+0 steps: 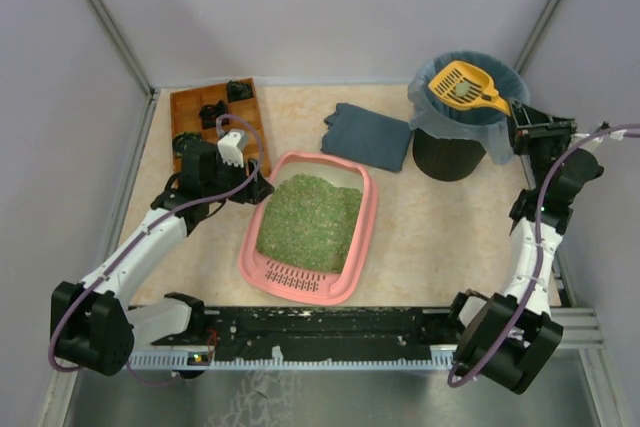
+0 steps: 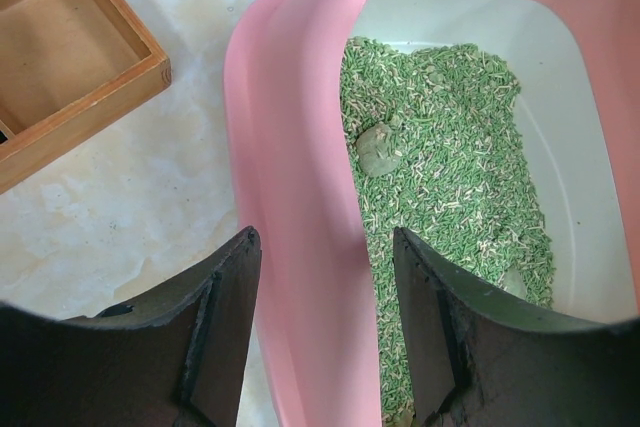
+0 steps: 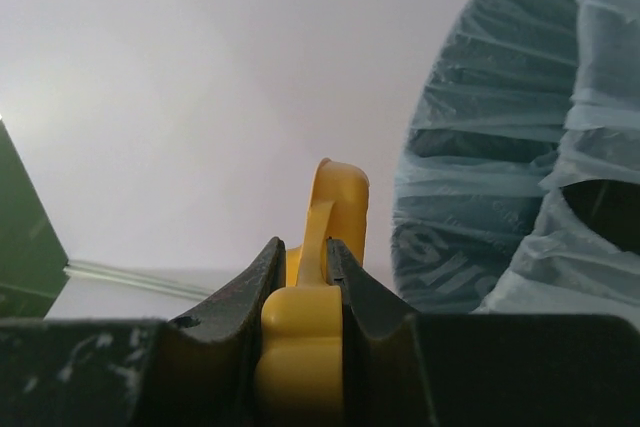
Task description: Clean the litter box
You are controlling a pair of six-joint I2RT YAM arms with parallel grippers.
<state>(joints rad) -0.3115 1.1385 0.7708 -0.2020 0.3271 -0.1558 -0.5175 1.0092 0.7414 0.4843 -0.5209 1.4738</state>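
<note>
The pink litter box (image 1: 368,212) lies mid-table, holding green litter (image 1: 308,219) with its slotted grille at the near end. In the left wrist view its rim (image 2: 290,147) runs between the two jaws, and a greyish clump (image 2: 377,147) sits in the litter. My left gripper (image 1: 258,190) (image 2: 322,235) is part open around the box's far-left rim. My right gripper (image 1: 515,117) (image 3: 303,242) is shut on the handle (image 3: 300,337) of a yellow scoop (image 1: 462,85), whose head hangs over the bin's opening.
A black bin (image 1: 450,152) lined with a blue-grey bag (image 3: 490,167) stands at the back right. A folded dark blue cloth (image 1: 368,135) lies left of it. A brown wooden compartment tray (image 1: 185,107) (image 2: 90,97) holding dark parts sits at the back left.
</note>
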